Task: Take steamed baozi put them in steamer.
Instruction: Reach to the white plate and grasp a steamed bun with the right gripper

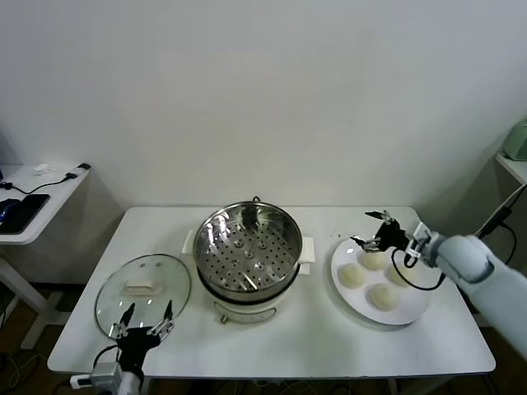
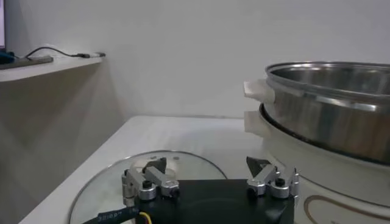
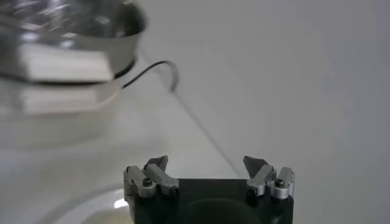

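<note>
The left claw (image 1: 145, 318) hangs low at the tabletop's (image 1: 296, 337) front-left corner, fingers spread wide, holding nothing; the right arm reaches in from the right edge, its claw (image 1: 375, 230) toward the back-right part, fingers likewise apart and empty.

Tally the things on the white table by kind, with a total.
Baozi: 4
Steamer: 1
Plate: 1
Glass lid: 1
Total: 7
</note>
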Robot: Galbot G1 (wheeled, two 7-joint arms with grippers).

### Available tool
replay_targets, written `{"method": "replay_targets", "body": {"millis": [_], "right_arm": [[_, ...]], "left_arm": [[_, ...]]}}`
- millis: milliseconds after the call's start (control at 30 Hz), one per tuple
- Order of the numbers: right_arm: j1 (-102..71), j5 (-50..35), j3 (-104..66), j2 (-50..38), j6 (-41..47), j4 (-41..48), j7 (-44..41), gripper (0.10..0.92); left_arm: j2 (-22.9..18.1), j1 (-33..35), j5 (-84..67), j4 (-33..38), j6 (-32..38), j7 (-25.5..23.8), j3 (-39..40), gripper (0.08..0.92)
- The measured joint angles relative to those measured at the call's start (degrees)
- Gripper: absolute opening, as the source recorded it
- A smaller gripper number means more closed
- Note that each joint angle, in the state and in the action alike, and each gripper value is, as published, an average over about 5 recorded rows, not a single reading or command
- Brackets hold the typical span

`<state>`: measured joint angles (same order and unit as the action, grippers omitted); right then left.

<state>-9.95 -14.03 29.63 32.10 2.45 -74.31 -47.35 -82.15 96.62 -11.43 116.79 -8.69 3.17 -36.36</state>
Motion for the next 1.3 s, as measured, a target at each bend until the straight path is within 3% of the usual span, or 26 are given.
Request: {"method": "replay_targets", "body": {"millis": [200,467,1300], "right_arm": [[19.04,1.68,21.79,2.05,-3.76,7.78,-10.37,0.823],[29.08,1.44,37.98,6.96,-2.34,13.84,-13.85,0.823],[21.78,2.2,38.68,21.42,2.77,32.4,-10.7,0.823]], "left_arm": [[-0.05,-0.31,0.05,-0.38,0.43,-0.29,0.08,0.823],[-0.02,-0.82,0.07,-0.96,0.85,-0.71,-0.76,0.823],[-0.61,-0.95,0.5,-2.6,1.12,-0.85,-0.5,0.823]]}}
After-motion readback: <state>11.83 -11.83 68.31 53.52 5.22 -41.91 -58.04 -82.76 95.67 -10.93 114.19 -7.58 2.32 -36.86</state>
